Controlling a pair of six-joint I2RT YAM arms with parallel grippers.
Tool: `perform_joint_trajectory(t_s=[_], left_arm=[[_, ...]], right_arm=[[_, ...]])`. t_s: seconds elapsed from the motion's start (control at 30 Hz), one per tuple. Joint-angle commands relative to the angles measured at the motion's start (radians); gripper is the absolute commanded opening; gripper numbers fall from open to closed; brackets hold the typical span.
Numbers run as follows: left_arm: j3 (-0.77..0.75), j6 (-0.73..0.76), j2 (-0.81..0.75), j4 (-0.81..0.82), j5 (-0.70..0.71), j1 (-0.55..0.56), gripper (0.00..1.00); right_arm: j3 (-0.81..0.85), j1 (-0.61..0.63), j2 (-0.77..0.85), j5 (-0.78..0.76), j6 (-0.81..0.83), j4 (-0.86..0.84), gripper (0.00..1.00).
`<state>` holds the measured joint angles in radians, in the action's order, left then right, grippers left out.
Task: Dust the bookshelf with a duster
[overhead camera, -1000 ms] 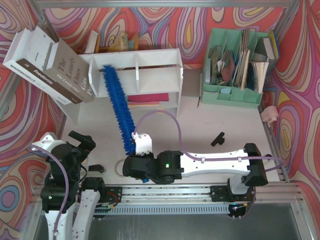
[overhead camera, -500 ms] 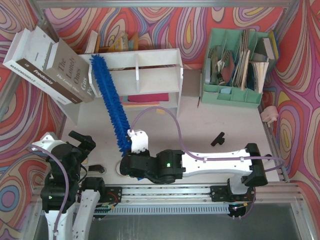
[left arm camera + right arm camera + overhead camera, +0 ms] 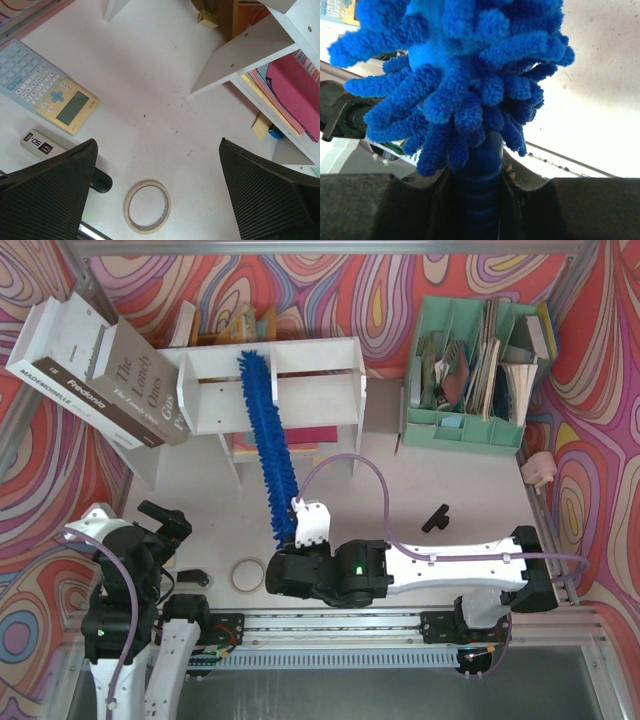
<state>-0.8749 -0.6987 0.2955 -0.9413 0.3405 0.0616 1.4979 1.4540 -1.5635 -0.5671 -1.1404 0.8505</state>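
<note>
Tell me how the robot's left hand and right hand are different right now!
The left hand is wide open and empty; the right hand is shut on the handle of the duster. The left hand hovers above a tape roll, while the right hand points the duster at the bookshelf. Both have two dark fingers.

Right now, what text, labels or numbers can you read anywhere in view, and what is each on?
"MADEMOISELLE", "Fredonia": spine of the white hardback book.
"The Lonely Ones": spine of the grey book beside it; further words there unclear.
"05": label on the small white rectangular device.
Blue-and-tan calculator: key markings too small to read.
Papers in the mint-green slotted file organizer: nothing legible.
</note>
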Motion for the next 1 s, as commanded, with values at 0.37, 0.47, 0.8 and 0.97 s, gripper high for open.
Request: perform_joint_trajectory(t_s=[0.37,0.47,0.8,0.97], left_arm=[[0.013,0.017,0.01,0.012,-0.008,-0.005,0.98],[0.013,0.016,0.008,0.012,-0.005,-0.005,0.98],[0.013,0.015,0.005,0.012,0.0,-0.005,0.98],[0.013,0.015,0.004,0.012,0.002,-0.005,0.98]], right_arm=[[-0.008,-0.023,-0.052,0.089,0.034,-0.144,0.0],[0.051,-0.023,-0.1,0.129,0.11,-0.193,0.0],[0.179,-0.027,-0.196,0.181,0.162,-0.187,0.0],[0.044,-0.039,-0.078,0.054,-0.009,-0.107,0.0]])
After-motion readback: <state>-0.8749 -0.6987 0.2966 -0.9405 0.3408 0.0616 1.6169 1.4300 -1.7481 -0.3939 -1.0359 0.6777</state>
